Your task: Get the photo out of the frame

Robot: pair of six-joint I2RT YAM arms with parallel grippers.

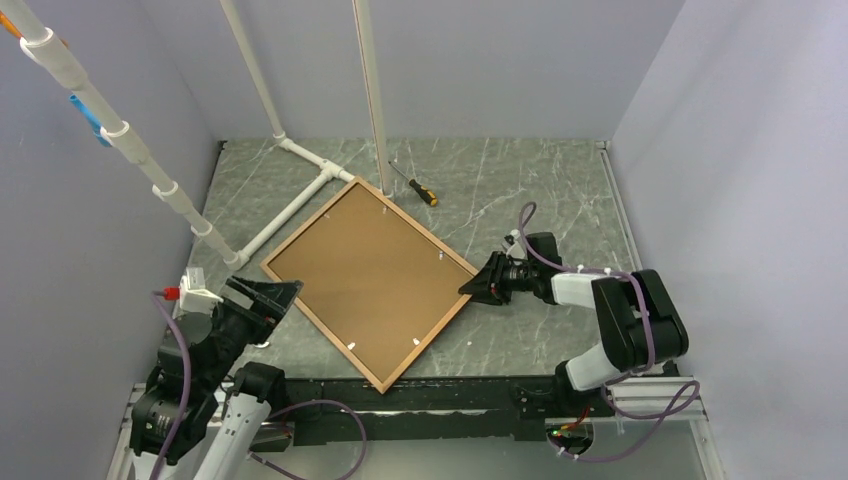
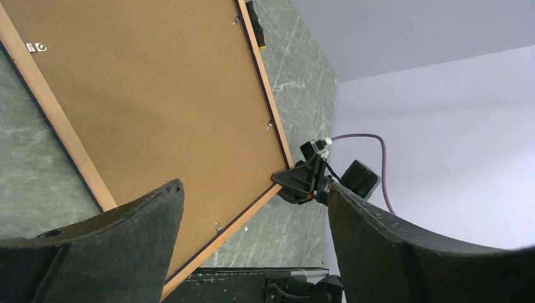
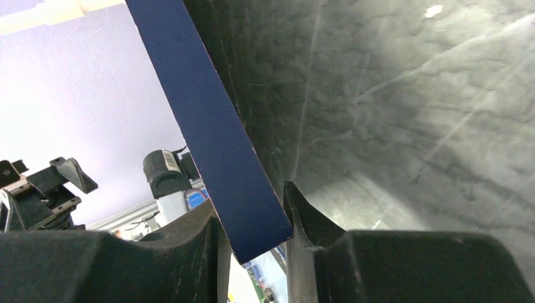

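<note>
The frame (image 3: 213, 145) lies face down and skewed on the table (image 1: 520, 200), with its right corner held up off it. Its brown backing board (image 1: 370, 270) is up, so the photo is out of sight, presumably sandwiched underneath. The right gripper (image 1: 478, 283) is at the frame's right corner, and the right wrist view shows its two fingers pressed against either side of the navy moulding, clamped on it. The left gripper (image 1: 272, 297) hangs just off the opposite corner with its fingers spread wide, holding nothing. Here is the danger: that is one pinch on a thin strip at the very tip of a big flat rectangle. Any lift or tug from there will probably make the frame pivot around the pinch or slide out of it. The near corner sits right at the table's front edge, so a swing that way could send it over. The small metal tabs (image 2: 36, 47) look to be in place around the board. While they hold, pulling on the frame moves everything together and frees nothing. If they give while the frame is tilted, the board and print could drop out and the print could crease. The left claw also has to come in gently, because a hard poke at the board would press straight into the photo beneath.
</note>
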